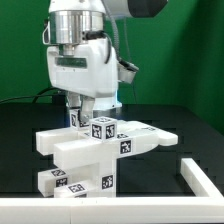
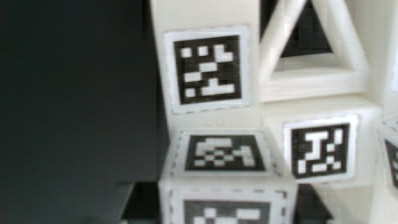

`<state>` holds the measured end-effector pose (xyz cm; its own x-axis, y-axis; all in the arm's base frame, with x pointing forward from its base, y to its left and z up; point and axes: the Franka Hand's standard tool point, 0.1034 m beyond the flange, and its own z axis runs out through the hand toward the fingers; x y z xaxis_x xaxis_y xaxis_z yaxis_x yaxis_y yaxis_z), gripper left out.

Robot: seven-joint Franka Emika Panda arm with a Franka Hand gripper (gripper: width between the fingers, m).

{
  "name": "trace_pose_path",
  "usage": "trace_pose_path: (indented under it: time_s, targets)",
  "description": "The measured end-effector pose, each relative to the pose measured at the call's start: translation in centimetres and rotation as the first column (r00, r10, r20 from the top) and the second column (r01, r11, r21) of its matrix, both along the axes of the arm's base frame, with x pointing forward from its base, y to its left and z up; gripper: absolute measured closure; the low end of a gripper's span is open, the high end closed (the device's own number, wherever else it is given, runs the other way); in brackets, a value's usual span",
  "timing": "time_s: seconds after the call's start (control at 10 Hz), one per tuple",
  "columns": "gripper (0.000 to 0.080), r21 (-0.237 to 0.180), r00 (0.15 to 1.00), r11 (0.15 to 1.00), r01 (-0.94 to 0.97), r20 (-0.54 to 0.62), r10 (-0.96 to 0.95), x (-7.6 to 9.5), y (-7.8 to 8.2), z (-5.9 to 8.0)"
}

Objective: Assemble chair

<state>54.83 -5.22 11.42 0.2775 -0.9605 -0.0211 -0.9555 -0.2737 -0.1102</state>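
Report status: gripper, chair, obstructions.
Gripper down at the back of the chair assembly, jaws closed on a tagged piece. Chair partly built, tipped onto its front on black table. White border rail to the exterior view's right, apart. Nothing seen blocking.

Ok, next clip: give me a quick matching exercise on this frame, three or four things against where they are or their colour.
Things:
1. gripper
2. chair
3. border rail
4. backdrop

Descriptions:
A. green, behind the table
B. white bar along the table edge at the exterior view's right
C. low over the tagged pieces, fingers closed on one
D. white blocky pieces with black-and-white tags, mid-table

Pairs: 1-C, 2-D, 3-B, 4-A
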Motion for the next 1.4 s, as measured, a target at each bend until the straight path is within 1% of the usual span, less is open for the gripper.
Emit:
trace_pose_path:
  time_s: [0.1, 0.2, 0.3, 0.4, 0.5, 0.6, 0.7, 0.8, 0.9, 1.1, 1.2, 1.3, 1.4]
  targets:
    - [0.0517, 0.019, 0.997, 0.997, 0.071, 0.009, -0.071, 0.1, -0.1, 0.0]
    - [0.0461, 0.022, 0.995, 0.995, 0.102, 0.005, -0.102, 0.1, 0.1, 0.0]
    - [0.0312, 0.019, 0.997, 0.997, 0.078, 0.006, -0.079, 0.1, 0.1, -0.1]
    - [0.0202, 0.018, 0.998, 0.998, 0.066, 0.007, -0.066, 0.1, 0.1, -0.1]
    - [0.0202, 0.011, 1.000, 1.000, 0.021, 0.009, -0.021, 0.1, 0.0, -0.1]
    - [0.0166, -0.013, 0.979, 0.979, -0.204, 0.019, 0.205, 0.2, -0.3, -0.2]
    - [0.0153, -0.028, 0.917, 0.917, -0.397, 0.018, 0.398, 0.1, -0.2, -0.4]
    - [0.0153, -0.039, 0.854, 0.854, -0.519, 0.017, 0.520, -0.2, 0.1, -0.6]
    - [0.0151, -0.038, 0.844, 0.844, -0.536, 0.012, 0.536, -0.7, 0.5, -1.0]
    - [0.0151, -0.056, 0.754, 0.753, -0.655, 0.011, 0.657, -0.7, 0.2, -1.0]
    - [0.0151, -0.066, 0.689, 0.688, -0.723, 0.008, 0.725, -0.7, 0.1, -0.9]
    - [0.0151, -0.098, 0.456, 0.453, -0.886, -0.013, 0.890, -0.6, -0.2, -0.4]
    - [0.0151, -0.118, 0.231, 0.223, -0.967, -0.050, 0.972, -0.4, 0.2, 0.1]
